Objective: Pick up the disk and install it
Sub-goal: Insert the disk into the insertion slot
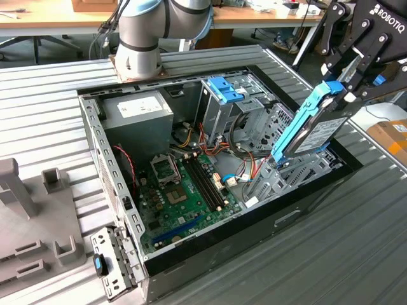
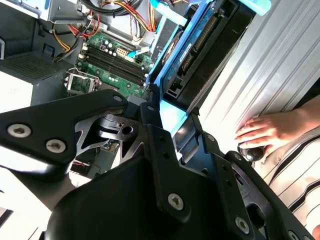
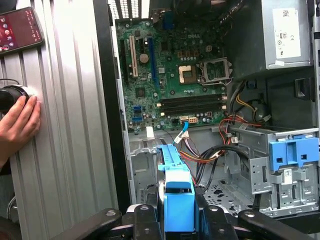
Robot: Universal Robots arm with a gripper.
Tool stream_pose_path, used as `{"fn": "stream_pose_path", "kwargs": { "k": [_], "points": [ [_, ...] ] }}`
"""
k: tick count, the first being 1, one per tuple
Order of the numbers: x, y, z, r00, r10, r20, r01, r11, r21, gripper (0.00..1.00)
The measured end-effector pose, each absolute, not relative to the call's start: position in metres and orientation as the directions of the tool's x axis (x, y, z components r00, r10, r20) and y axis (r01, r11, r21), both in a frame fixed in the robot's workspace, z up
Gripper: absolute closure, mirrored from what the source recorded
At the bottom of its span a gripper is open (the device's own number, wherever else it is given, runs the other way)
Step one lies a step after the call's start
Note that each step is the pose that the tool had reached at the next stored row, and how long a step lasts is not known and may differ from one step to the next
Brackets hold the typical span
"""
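The ribbed metal table (image 1: 51, 127) carries the open computer case (image 1: 210, 267), which lies on its side with the interior facing up. The arm base (image 1: 137, 44) stands behind the case. Inside, the grey power-supply box (image 1: 137, 111) sits at the exterior view's left, the green motherboard (image 1: 184, 197) covers the floor, and the tall metal cage (image 1: 219, 111) with its blue latch (image 1: 224, 89) stands at the rear. The disk (image 1: 315, 124) is at the exterior view's right end of the case, above the low drive bay (image 1: 286, 178). Its long axis is steeply tilted, near upright. Its lower end points down into the bay, and contact there cannot be determined. Its white-labelled broad face turns toward the exterior view's right. In the second wrist view, the disk's connector end (image 2: 202, 37) faces the gripper (image 1: 340, 89). The jaws are clamped on the disk's upper end. A person's hand (image 3: 17, 125) rests on the table beside the case, touching a round black object (image 3: 11, 95).
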State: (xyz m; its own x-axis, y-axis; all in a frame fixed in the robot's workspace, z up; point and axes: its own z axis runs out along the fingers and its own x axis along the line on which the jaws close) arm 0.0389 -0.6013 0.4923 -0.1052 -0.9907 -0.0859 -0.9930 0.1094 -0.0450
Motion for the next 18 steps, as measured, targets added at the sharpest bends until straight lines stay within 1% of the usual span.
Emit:
{"fn": "stream_pose_path", "kwargs": {
  "k": [2, 5, 14, 16, 18],
  "points": [
    [0.037, -0.602, 0.485, -0.106, -0.991, -0.084, -0.993, 0.110, -0.045, 0.64],
    [0.037, -0.606, 0.483, -0.106, -0.991, -0.084, -0.993, 0.110, -0.046, 0.64],
    [0.037, -0.605, 0.471, -0.106, -0.991, -0.084, -0.993, 0.110, -0.046, 0.64],
    [0.051, -0.593, 0.471, -0.106, -0.991, -0.081, -0.993, 0.110, -0.045, 0.64],
    [0.051, -0.587, 0.470, -0.106, -0.991, -0.081, -0.993, 0.110, -0.045, 0.64]
  ]
}}
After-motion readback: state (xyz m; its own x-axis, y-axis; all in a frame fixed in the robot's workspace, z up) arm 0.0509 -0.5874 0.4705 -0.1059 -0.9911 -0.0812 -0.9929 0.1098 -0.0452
